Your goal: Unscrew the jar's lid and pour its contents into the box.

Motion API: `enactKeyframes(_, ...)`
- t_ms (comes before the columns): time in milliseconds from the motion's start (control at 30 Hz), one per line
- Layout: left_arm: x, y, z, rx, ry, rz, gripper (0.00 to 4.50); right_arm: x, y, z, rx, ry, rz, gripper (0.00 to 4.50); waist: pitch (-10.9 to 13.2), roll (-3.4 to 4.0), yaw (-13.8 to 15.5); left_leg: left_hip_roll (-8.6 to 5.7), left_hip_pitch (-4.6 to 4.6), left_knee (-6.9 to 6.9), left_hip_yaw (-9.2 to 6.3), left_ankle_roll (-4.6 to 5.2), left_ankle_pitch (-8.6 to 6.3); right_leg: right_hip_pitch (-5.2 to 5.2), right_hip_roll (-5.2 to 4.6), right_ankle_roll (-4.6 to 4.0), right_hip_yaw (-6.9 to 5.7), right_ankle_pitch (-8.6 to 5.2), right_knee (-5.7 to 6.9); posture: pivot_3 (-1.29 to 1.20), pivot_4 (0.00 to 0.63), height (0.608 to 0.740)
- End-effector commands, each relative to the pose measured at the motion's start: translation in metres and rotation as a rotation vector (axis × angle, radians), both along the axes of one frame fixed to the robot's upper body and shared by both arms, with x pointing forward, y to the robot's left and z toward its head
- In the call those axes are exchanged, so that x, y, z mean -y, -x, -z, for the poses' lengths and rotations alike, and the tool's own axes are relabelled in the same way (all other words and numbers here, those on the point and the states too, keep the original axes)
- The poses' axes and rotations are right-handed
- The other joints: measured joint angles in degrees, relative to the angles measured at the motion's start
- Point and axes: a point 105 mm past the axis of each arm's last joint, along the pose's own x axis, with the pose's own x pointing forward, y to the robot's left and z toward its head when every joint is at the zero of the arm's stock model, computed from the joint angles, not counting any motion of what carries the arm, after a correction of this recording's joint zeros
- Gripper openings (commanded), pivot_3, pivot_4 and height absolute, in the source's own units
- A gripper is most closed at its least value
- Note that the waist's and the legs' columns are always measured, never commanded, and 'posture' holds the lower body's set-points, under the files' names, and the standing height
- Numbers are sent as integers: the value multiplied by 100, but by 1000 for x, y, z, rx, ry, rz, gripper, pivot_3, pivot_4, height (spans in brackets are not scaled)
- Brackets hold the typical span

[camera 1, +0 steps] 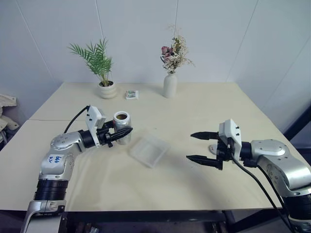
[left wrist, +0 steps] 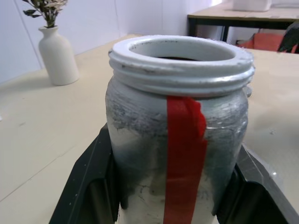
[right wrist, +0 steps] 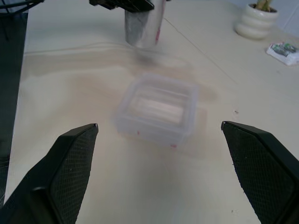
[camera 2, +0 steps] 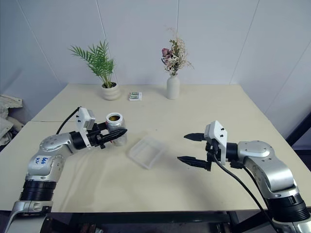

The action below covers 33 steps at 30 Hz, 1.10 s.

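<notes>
The jar [camera 1: 122, 130] stands upright with no lid, silvery with a strip of red tape [left wrist: 186, 154] down its side. My left gripper [camera 1: 124, 133] is shut on its body, one black finger [left wrist: 88, 186] on each side. Brown contents [camera 2: 114, 117] show in its open mouth. Just right of the jar, the clear shallow box [camera 1: 149, 150] lies on the table, empty [right wrist: 159, 109]. My right gripper [camera 1: 190, 146] hovers open to the right of the box, pointing at it, holding nothing. A pale flat round thing [camera 1: 214, 146], apparently the lid, lies on the table partly behind that gripper.
At the back of the table stand a potted palm [camera 1: 107, 90], a small green-and-white packet [camera 1: 131, 94] and a white flower vase [camera 1: 170, 85]. The table's front edge [camera 1: 146, 209] runs just below both arms.
</notes>
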Motion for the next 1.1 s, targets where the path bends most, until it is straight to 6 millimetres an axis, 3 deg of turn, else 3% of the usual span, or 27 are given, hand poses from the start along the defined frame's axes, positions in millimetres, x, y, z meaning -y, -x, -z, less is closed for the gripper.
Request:
enactKeyframes(33, 1, -4, -11, 81, -38, -25, 2007, 0, 2, -5, 34, -16, -5, 4461, 0, 0, 10, 0, 0, 0, -1, 0, 0, 0, 0, 0, -1, 0, 0, 0, 150, 740)
enactKeyframes(200, -1, -20, -22, 157, -176, -107, 2007, 5, 1, -2, 33, -39, 29, 4461, 0, -1, 27, -4, -5, 6, -1, 0, 0, 2, -2, 4, 0, 2, -5, 0, 150, 740)
enactKeyframes(367, 8, -39, -33, 369, -543, -221, 2007, 7, -1, 1, 29, -61, 59, 4461, 0, -1, 29, -6, -5, 7, -1, 0, 0, 3, -2, 6, 1, 3, -5, 0, 150, 740)
enactKeyframes(433, 17, -42, -43, 495, -654, -218, 2007, 8, -1, 2, 24, -70, 69, 4461, 0, -1, 27, -7, -5, 6, 0, 0, 0, 4, -2, 7, 2, 4, -8, 0, 150, 740)
enactKeyframes(533, 51, -41, -66, 974, -1010, -191, 2007, 10, -3, 4, 15, -95, 94, 4461, 7, -12, 39, -6, -7, 6, -1, 0, 0, 2, -1, 7, 1, 4, -9, 0, 150, 740)
enactKeyframes(633, 92, -34, -58, 1396, -1329, 6, 2007, 7, -5, 3, 12, -123, 106, 4461, 10, -18, 52, -10, -10, 4, 0, 0, 0, 4, -3, 14, 4, 7, -19, 0, 150, 740)
enactKeyframes(733, 101, -40, -32, 1442, -1511, 161, 2007, 4, -8, 1, 17, -149, 113, 4461, 10, -17, 24, -14, -9, 3, 12, 9, -5, 12, -8, 24, 12, 8, -34, 0, 150, 740)
enactKeyframes(867, 115, -31, -4, 1564, -1676, 364, 2007, 0, -12, -4, 32, -197, 128, 4461, 12, -18, -11, -10, -9, 0, 18, 10, -6, 0, -3, 24, 15, 5, -19, 0, 150, 740)
enactKeyframes(1000, 108, -42, 10, 1475, -1835, 327, 2007, -3, -11, -12, 55, -272, 158, 4461, 14, -18, 15, -8, -11, -1, 17, 8, -5, -10, -1, 18, 16, -1, 0, 0, 150, 740)
enactKeyframes(1100, 116, -42, 4, 1473, -1826, 276, 2007, -3, -8, -11, 54, -294, 171, 4461, 14, -18, 32, -11, -13, 4, 17, 9, -4, -8, -4, 18, 16, -1, -1, 0, 150, 740)
